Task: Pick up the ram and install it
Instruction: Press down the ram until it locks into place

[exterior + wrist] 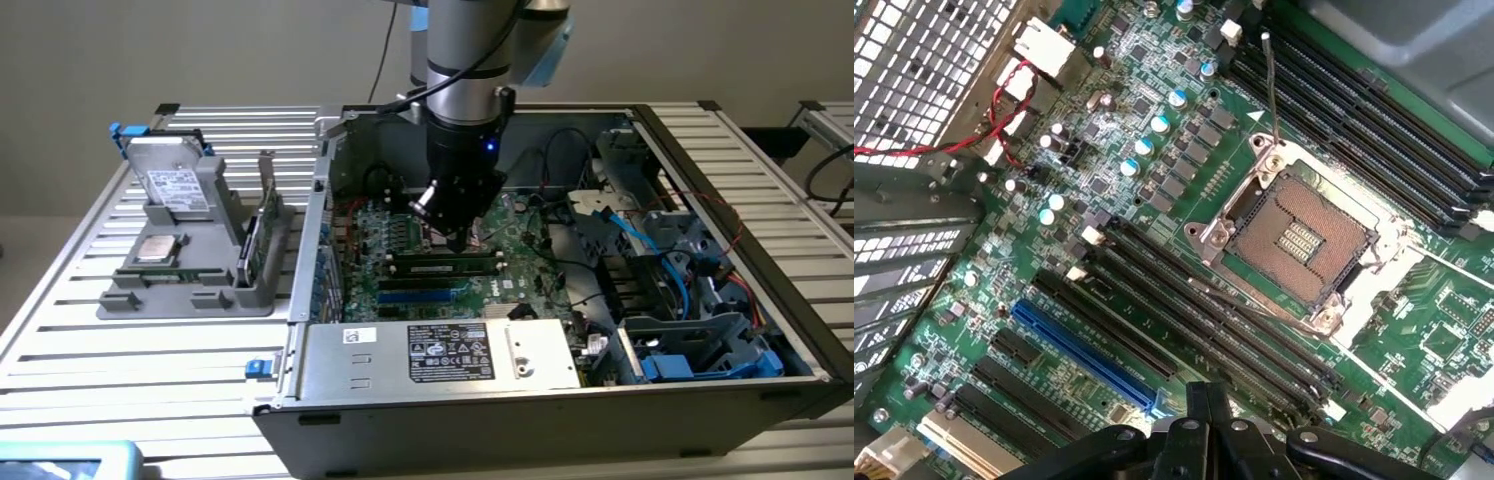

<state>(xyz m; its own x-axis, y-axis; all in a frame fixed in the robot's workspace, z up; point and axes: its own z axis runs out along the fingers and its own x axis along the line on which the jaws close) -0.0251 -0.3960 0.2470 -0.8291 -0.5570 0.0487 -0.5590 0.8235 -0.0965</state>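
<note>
The gripper (458, 240) hangs inside the open computer case (534, 400), its fingers clenched together with nothing visible between them. In the exterior view its tip hovers just above the motherboard (400, 240), close over the black memory slots (441, 268). A ram stick (445, 267) lies seated lengthwise in one of those slots, directly below the fingertips; whether the tip touches it cannot be told. A second green stick (271, 225) stands upright in the grey holder (187, 275) on the slatted table (80, 340), well apart from the gripper, beyond the case wall at the exterior view's left.

In the wrist view the gripper (1199, 430) shows as a dark closed mass over the board, with rows of long black slots (1194, 320) near it, a blue slot (1084, 350) beside them, and the open processor socket (1304, 235) with its metal frame.

Room around the tool is tight: the case wall rises at the exterior view's left, loose black and blue cables (627, 230) crowd the exterior view's right, and the power supply (441, 350) closes the near edge.
</note>
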